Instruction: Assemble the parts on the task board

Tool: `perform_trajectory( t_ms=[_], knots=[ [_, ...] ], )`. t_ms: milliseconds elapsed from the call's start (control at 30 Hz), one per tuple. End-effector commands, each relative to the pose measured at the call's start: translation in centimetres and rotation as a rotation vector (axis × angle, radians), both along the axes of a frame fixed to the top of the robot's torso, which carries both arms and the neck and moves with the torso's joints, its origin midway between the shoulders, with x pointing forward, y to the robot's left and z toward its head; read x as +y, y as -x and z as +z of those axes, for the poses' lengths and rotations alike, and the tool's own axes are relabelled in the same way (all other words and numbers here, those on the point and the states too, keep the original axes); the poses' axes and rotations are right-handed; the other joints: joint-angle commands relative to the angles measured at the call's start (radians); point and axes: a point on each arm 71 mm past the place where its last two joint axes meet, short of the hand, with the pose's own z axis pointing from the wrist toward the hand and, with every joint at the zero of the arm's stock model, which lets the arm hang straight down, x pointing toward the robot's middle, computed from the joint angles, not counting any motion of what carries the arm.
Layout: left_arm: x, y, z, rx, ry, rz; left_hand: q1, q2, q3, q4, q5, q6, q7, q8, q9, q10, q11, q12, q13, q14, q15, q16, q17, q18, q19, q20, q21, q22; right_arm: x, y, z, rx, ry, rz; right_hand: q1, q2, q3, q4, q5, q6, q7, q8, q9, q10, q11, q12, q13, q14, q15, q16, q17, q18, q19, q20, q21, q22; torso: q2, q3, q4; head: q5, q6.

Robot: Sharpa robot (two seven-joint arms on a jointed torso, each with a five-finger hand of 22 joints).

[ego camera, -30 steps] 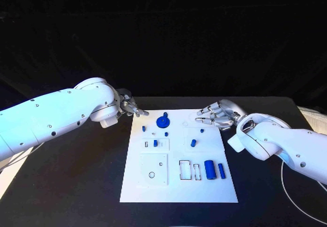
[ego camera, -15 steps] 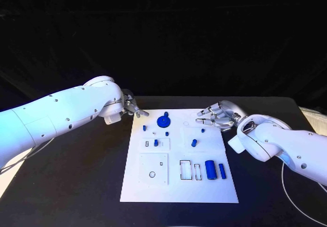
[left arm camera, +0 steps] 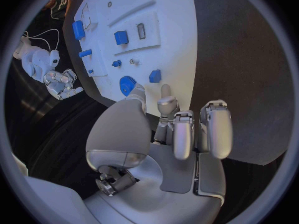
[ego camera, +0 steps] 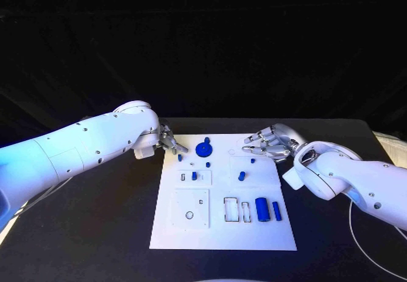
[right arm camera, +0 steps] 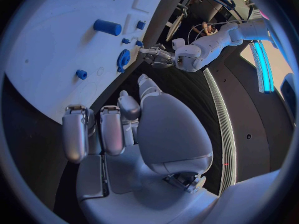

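The left hand (ego camera: 167, 141), fingers spread and empty, has crept inward to the task board's (ego camera: 222, 235) far left corner, nearing the blue gear (ego camera: 203, 150), while the right hand (ego camera: 270, 144) waits spread and empty.

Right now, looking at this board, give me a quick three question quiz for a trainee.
1. True or false: the left hand holds a part.
2. Which hand is nearest the blue gear? A) left B) right
3. Fill in: the two long blue cylinders lie at the near ____ corner of the board, as the head view shows it.

Key: 1 false, its fingers are apart and hold nothing. 2 A; the right hand is at the board's far right edge. 3 right.
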Motion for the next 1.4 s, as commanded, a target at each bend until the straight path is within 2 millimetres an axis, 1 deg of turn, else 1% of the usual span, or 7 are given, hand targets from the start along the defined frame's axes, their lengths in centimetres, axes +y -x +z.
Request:
perform_trajectory(
  t_ms=[33,667,800,1000,1100,1233,1400],
  knots=[
    [-0.28,0.13,-0.28,0.032,-0.021,-0.035,-0.008,0.005,-0.008,-0.002,-0.002,0.011,-0.002,0.008,0.000,0.009,-0.002,0.008,0.003,0.105,-0.005,0.003,0.263,0.002,0.032,-0.003,0.005,0.111,0.19,0.08,0.00,-0.003,-0.003,0.017,-0.003,0.008,-0.004,-0.001,0.003,0.005,-0.002,0.002,0.001,-0.010,-0.001,-0.001,-0.001,0.041,-0.003,-0.006,0.000,0.017,-0.006,-0.003,-0.004,0.008,-0.001,0.0002,0.0015,-0.002,0.000],
    [-0.40,0.22,-0.47,0.044,-0.027,-0.043,0.019,0.037,-0.018,-0.007,-0.001,0.025,-0.012,0.028,0.010,0.018,-0.010,0.017,0.010,0.105,-0.012,0.003,0.263,0.002,0.033,-0.011,0.005,0.113,0.24,0.07,-0.10,0.006,-0.007,0.025,-0.003,0.009,-0.005,-0.001,0.005,0.005,-0.002,0.002,0.001,-0.010,-0.001,-0.002,-0.001,0.041,-0.003,-0.006,0.000,0.017,-0.006,-0.003,-0.004,0.008,0.000,0.0020,-0.0010,0.002,-0.003],
    [-0.42,0.23,-0.47,0.043,-0.027,-0.043,0.040,0.052,-0.014,-0.010,0.000,0.024,-0.015,0.037,0.017,0.019,-0.013,0.019,0.011,0.105,-0.015,0.003,0.263,0.002,0.034,-0.013,0.006,0.115,0.25,0.08,-0.11,0.007,-0.007,0.026,-0.004,0.010,-0.005,0.000,0.007,0.005,-0.002,0.002,0.001,-0.009,0.000,0.000,-0.001,0.041,-0.004,-0.007,0.000,0.017,-0.006,-0.003,-0.005,0.008,0.000,0.0019,-0.0007,0.001,-0.003],
    [-0.54,0.27,-0.50,0.050,-0.022,-0.045,0.101,0.083,0.018,-0.026,0.000,0.018,-0.020,0.049,0.029,0.020,-0.017,0.019,0.010,0.105,-0.019,0.003,0.263,0.001,0.035,-0.017,0.006,0.117,0.25,0.07,-0.12,0.008,-0.007,0.025,-0.004,0.010,-0.005,0.000,0.007,0.005,-0.002,0.002,0.001,-0.009,0.000,0.000,-0.001,0.041,-0.004,-0.007,0.000,0.017,-0.006,-0.003,-0.005,0.008,-0.001,0.0016,0.0006,-0.001,-0.005],
    [-0.62,0.30,-0.53,0.057,-0.015,-0.048,0.113,0.085,0.025,-0.029,0.000,0.017,-0.021,0.051,0.031,0.021,-0.018,0.020,0.010,0.105,-0.020,0.003,0.263,0.001,0.035,-0.017,0.007,0.118,0.27,0.07,-0.12,0.009,-0.008,0.026,-0.004,0.010,-0.005,0.000,0.007,0.005,-0.002,0.002,0.001,-0.009,0.000,0.000,-0.001,0.041,-0.004,-0.007,0.000,0.017,-0.006,-0.003,-0.005,0.008,-0.001,0.0015,0.0012,-0.001,-0.006],
    [-0.68,0.34,-0.59,0.069,-0.004,-0.049,0.095,0.079,0.015,-0.012,-0.001,0.017,-0.018,0.056,0.036,0.021,-0.017,0.020,0.009,0.105,-0.019,0.003,0.263,0.001,0.035,-0.018,0.006,0.118,0.30,0.06,-0.13,0.009,-0.008,0.026,-0.004,0.010,-0.005,0.000,0.007,0.005,-0.002,0.002,0.001,-0.009,0.000,0.000,-0.001,0.041,-0.004,-0.007,0.000,0.017,-0.006,-0.003,-0.005,0.008,-0.002,0.0012,0.0007,-0.002,-0.008],
    [-0.66,0.34,-0.61,0.072,0.001,-0.047,0.090,0.076,0.012,-0.008,-0.001,0.017,-0.018,0.058,0.037,0.022,-0.017,0.021,0.011,0.105,-0.019,0.003,0.263,0.001,0.035,-0.018,0.006,0.119,0.29,0.05,-0.14,0.010,-0.007,0.026,-0.004,0.010,-0.005,0.000,0.007,0.005,-0.002,0.002,0.001,-0.009,0.000,0.000,-0.001,0.041,-0.004,-0.007,0.000,0.017,-0.006,-0.003,-0.005,0.008,-0.001,0.0012,0.0008,-0.002,-0.007]
  ],
)
